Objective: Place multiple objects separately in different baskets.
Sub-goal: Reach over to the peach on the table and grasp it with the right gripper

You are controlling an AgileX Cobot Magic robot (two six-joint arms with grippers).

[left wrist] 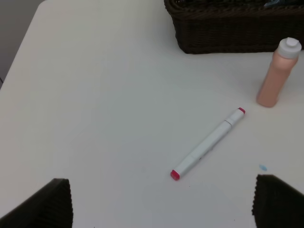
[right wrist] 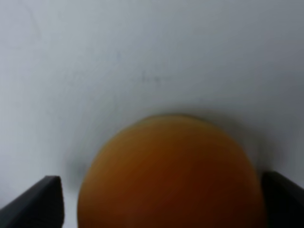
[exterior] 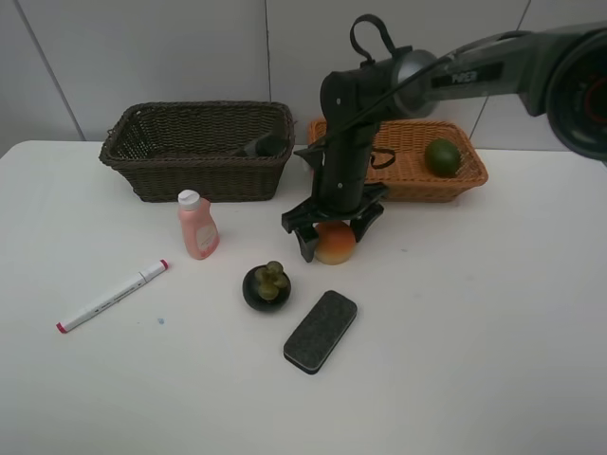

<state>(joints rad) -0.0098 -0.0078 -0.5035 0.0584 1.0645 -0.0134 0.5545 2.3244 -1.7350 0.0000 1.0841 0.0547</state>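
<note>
On the table (exterior: 474, 360) lie one peach (exterior: 337, 246), one mangosteen (exterior: 266, 287), one eraser (exterior: 321, 331).

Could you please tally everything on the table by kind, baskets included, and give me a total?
Fruit: 3 (peach, green fruit, mangosteen)
Bottles: 1 (pink bottle)
Stationery: 2 (marker, eraser)
Baskets: 2 (dark basket, orange basket)
Unidentified: 1 (dark item lying in the dark basket, too hidden to name)
Total: 9
</note>
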